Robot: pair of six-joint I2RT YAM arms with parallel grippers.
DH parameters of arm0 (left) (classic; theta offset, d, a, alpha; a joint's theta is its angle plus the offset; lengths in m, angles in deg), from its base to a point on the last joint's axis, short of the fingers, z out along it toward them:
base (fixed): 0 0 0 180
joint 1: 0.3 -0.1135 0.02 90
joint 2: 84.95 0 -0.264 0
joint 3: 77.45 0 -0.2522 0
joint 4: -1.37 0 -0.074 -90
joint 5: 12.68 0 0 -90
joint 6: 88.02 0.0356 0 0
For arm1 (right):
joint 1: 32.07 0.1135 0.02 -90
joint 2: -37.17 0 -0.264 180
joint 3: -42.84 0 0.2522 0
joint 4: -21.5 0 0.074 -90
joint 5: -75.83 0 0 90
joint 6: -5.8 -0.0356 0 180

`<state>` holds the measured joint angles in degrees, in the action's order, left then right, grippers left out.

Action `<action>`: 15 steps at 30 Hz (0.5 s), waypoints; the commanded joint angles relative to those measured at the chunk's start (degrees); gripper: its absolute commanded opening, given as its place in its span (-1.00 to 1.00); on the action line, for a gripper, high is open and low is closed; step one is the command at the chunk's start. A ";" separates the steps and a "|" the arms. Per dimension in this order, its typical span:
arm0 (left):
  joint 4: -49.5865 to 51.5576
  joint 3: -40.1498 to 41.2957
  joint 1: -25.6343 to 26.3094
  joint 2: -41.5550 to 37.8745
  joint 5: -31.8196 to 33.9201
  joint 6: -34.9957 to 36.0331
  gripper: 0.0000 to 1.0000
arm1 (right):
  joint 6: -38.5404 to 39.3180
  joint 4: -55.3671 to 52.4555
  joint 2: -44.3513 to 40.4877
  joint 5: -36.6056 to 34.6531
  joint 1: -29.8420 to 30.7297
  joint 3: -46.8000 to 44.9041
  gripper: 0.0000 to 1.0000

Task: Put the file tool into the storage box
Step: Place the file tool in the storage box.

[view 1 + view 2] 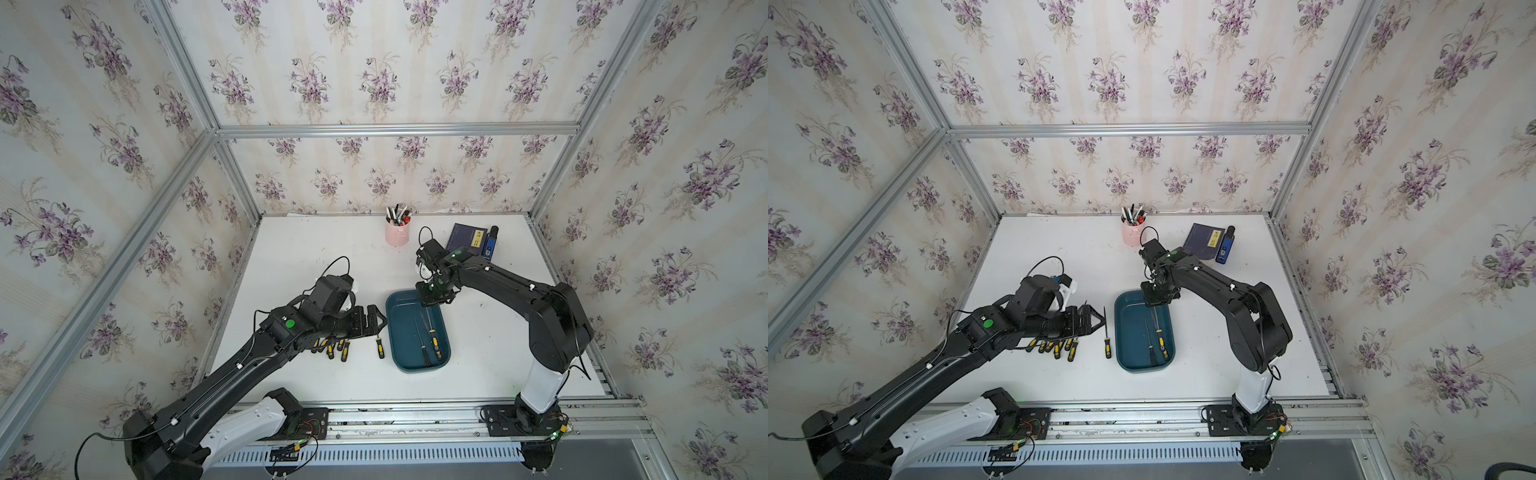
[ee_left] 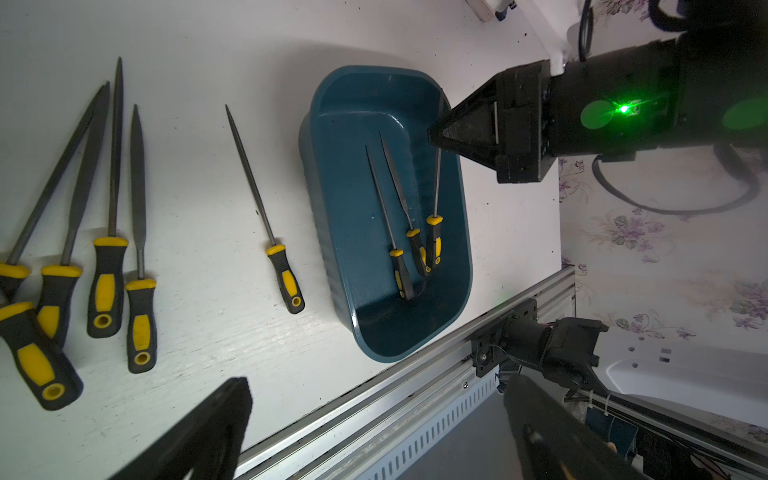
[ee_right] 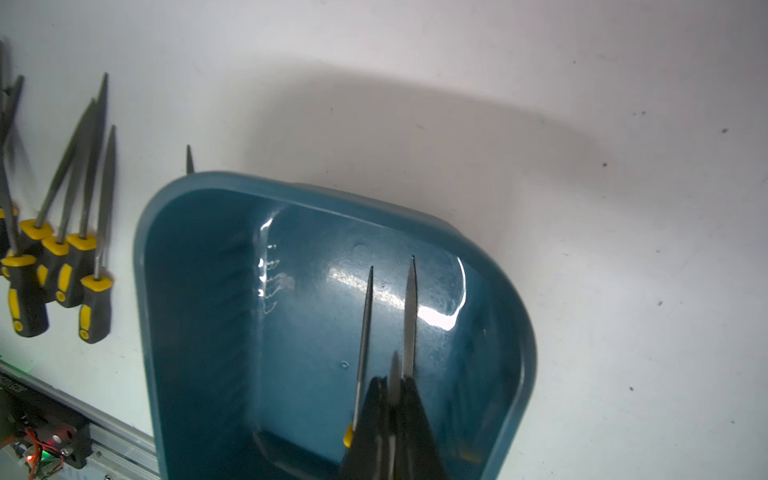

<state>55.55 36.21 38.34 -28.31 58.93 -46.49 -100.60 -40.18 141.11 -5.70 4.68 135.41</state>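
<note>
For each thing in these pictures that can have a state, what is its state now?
storage box: upright on the table, three files in it
third file: blade pinched by the right gripper, handle resting in the box
lone file: flat on the table beside the box
file cluster: flat on the table, untouched
left gripper: open, empty
pen cup: upright, full of pens

Cream wallpaper with purple violet sprigs (image 1: 380,83) on all walls, silver aluminium frame rails (image 1: 395,129), flat white tabletop (image 1: 316,249), even diffuse light
</note>
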 commanded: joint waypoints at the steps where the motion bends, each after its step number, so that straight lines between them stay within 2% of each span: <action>1: -0.52 0.45 -0.05 -0.17 0.73 -0.22 0.99 | -0.18 1.04 0.27 0.94 0.16 -0.94 -1.00; 15: -0.87 2.12 -0.15 0.42 0.95 -0.01 0.99 | -2.14 4.18 2.31 3.38 1.23 -3.96 -1.00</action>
<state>55.12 38.15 38.25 -27.96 59.30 -46.51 -102.02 -37.03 143.10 -2.73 5.86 131.78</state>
